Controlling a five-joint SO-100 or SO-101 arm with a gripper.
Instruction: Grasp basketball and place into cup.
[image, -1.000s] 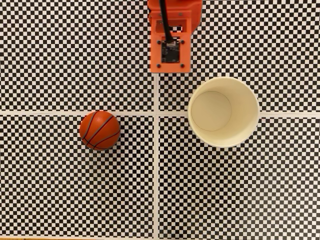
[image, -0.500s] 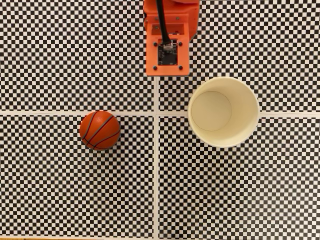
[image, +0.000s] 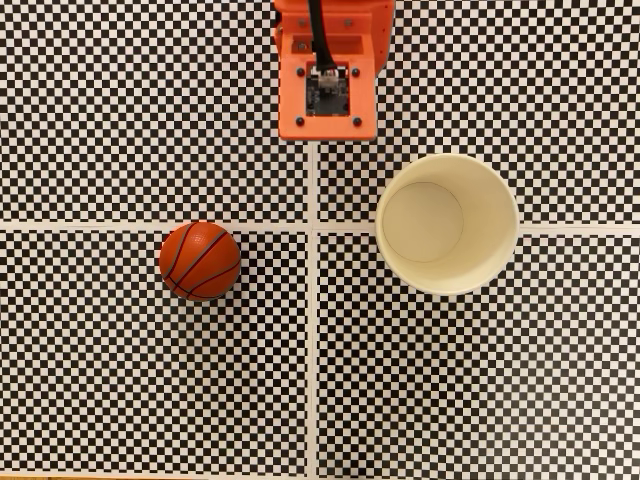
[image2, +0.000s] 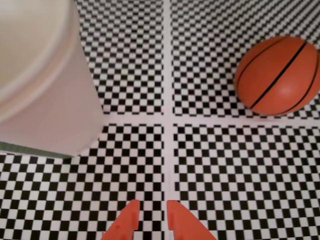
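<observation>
I see the small orange-red basketball (image: 200, 260) with black seams resting on the black-and-white checkered bench (image: 480, 400), left of the white centre line in the fixed view. The round cream-white paper cup (image: 447, 223) stands upright and empty, well apart on the right. My orange end effector (image2: 150, 220) hovers over the centre line, tips narrowly parted, holding nothing, away from both.
</observation>
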